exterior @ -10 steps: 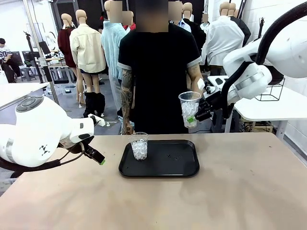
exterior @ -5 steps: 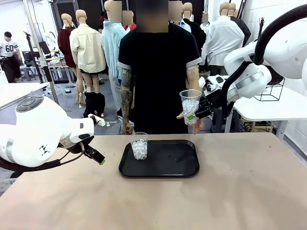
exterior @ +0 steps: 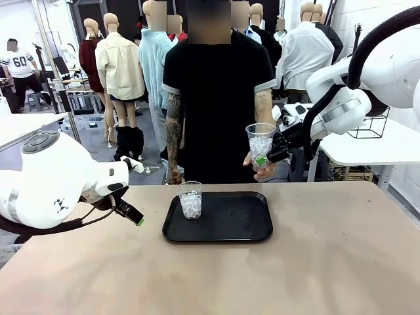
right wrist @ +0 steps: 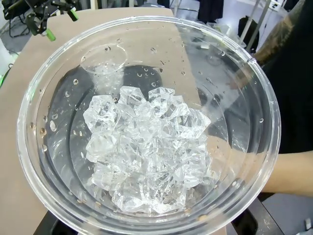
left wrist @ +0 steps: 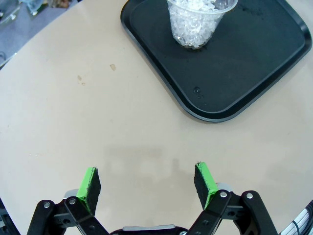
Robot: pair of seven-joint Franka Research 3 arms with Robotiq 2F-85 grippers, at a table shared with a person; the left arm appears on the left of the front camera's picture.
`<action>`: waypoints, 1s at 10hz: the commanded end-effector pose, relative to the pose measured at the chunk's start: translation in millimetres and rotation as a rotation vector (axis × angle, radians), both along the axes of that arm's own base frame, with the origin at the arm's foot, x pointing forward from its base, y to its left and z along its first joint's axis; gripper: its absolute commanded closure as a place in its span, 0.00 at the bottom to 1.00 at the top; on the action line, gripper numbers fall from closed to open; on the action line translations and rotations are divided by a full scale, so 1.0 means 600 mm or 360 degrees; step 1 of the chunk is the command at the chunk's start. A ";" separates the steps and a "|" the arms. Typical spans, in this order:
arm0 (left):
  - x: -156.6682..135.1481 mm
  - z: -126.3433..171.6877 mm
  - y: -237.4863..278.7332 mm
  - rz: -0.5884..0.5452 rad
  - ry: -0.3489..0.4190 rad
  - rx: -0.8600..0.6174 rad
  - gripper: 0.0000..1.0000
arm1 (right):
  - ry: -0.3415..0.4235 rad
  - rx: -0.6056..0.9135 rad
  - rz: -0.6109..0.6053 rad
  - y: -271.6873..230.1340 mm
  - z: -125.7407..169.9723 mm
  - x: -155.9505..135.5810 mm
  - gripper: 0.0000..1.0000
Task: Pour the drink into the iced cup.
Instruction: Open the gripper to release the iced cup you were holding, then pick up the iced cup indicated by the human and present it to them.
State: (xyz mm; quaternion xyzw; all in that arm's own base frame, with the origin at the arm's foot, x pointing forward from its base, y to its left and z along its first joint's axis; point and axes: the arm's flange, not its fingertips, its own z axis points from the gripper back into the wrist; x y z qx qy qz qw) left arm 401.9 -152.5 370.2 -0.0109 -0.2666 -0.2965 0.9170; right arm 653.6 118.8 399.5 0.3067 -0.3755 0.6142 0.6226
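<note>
My right gripper (exterior: 268, 156) is shut on a clear plastic cup of ice cubes (exterior: 260, 144), held upright in the air beyond the table's far edge. A person's hand (exterior: 264, 170) curls around the cup's lower part. In the right wrist view I look straight down into this cup (right wrist: 146, 137) and see ice and droplets. A second iced cup (exterior: 190, 199) stands on the left part of the black tray (exterior: 230, 226). My left gripper (exterior: 133, 215) hovers open over the table left of the tray, its fingertips (left wrist: 203, 178) empty. The drink is out of view.
The person stands at the far side, behind the tray. In the left wrist view the tray (left wrist: 254, 73) and its iced cup (left wrist: 198, 22) lie ahead of the open fingers, with bare tabletop (left wrist: 98, 98) between. A small droplet (left wrist: 196, 90) sits on the tray.
The right gripper has brought its cup from a tilt to upright. The person's hand has come up to the cup's base. The left arm has not moved.
</note>
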 end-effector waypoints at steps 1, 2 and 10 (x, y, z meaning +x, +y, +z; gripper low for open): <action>0.001 0.002 0.003 0.0005 -0.0002 -0.0004 0.00 | -0.0004 0.0004 -0.0001 0.001 0.003 0.001 0.38; 0.001 0.002 0.003 0.0005 -0.0002 -0.0004 0.00 | -0.0004 0.0004 -0.0001 0.001 0.003 0.001 0.38; 0.001 0.002 0.003 0.0005 -0.0002 -0.0004 0.00 | 0.0009 0.0004 0.0015 -0.004 0.006 -0.005 0.18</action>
